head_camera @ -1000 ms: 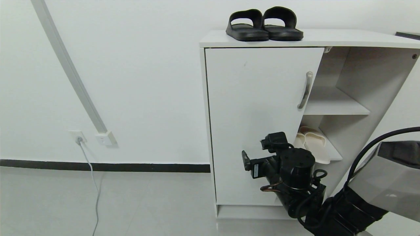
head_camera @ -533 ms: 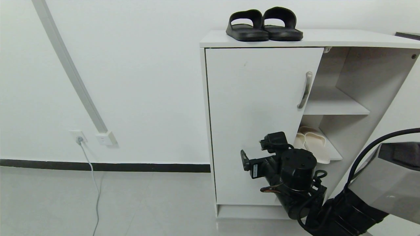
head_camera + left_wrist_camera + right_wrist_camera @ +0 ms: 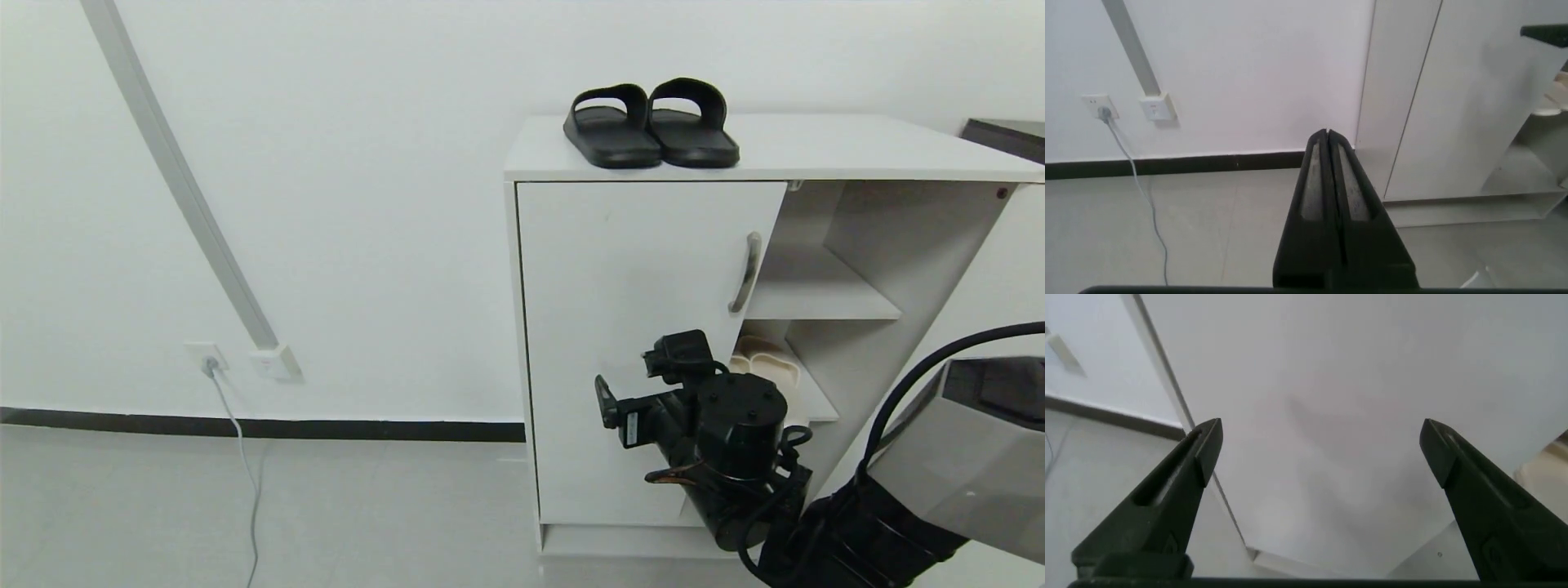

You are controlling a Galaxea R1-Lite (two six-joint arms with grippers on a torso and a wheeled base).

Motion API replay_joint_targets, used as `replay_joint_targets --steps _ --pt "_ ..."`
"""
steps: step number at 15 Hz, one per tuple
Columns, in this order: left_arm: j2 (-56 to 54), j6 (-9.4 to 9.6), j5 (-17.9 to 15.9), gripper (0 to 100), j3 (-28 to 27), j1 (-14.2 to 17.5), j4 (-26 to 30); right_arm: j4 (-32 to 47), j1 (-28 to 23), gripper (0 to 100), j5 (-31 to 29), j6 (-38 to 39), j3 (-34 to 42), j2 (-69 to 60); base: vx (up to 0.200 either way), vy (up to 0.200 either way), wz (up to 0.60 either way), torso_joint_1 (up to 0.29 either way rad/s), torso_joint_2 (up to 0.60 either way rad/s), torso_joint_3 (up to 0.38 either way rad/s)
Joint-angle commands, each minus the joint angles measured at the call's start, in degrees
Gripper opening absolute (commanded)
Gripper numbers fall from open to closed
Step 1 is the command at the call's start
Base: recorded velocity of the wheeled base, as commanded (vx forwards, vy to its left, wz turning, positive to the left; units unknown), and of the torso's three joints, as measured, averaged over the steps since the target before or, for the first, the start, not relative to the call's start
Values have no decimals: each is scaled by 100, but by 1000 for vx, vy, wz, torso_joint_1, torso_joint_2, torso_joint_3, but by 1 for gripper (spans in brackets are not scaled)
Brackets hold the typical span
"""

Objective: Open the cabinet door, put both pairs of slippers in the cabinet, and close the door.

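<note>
Right gripper [image 3: 1320, 433]: spread wide with nothing between its fingers, facing the lower part of the cabinet door; I can't tell whether it touches the panel.
Left gripper [image 3: 1327, 151]: fingers pressed flat together, holding nothing, low over the floor and to the left of the cabinet.
Cabinet door [image 3: 637, 327]: white, standing partly open, so the inside of the cabinet shows past its handle edge.
Handle [image 3: 744, 272]: a slim metal bar set upright near the door's right edge, well above the right gripper.
Black slippers [image 3: 651, 124]: one pair, side by side and touching, on the cabinet top above the door, toes pointing back toward the wall.
Cream slippers [image 3: 767, 367]: a pale pair on the lower shelf inside the cabinet, partly hidden behind the door edge and the right arm.
Upper shelf [image 3: 816, 302]: inside the cabinet, just to the right of the handle and above the cream pair.
Cabinet [image 3: 857, 147]: white, set against the white wall, its flat top carrying the black pair near the left end.
Wall socket [image 3: 208, 359]: low on the wall, well left of the cabinet, with a plug in it.
Cable [image 3: 245, 457]: grey, hanging from the socket down onto the floor.
Conduit [image 3: 180, 188]: a pale strip running slantwise down the wall to a small box just beside the socket.
Floor [image 3: 367, 514]: light grey tile, edged by a dark skirting line along the wall.
</note>
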Motion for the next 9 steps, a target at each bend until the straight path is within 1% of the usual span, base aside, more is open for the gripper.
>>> replay_joint_targets --steps 1,5,9 --pt "9 0 1 0 0 12 -2 9 8 100 -1 1 10 10 0 0 0 95 -461 -359" --pt "0 0 1 0 0 12 -2 9 26 100 -1 1 27 10 0 0 0 126 -459 -347" --pt "0 0 1 0 0 3 -2 0 43 100 -1 -8 27 10 0 0 0 151 -475 -325"
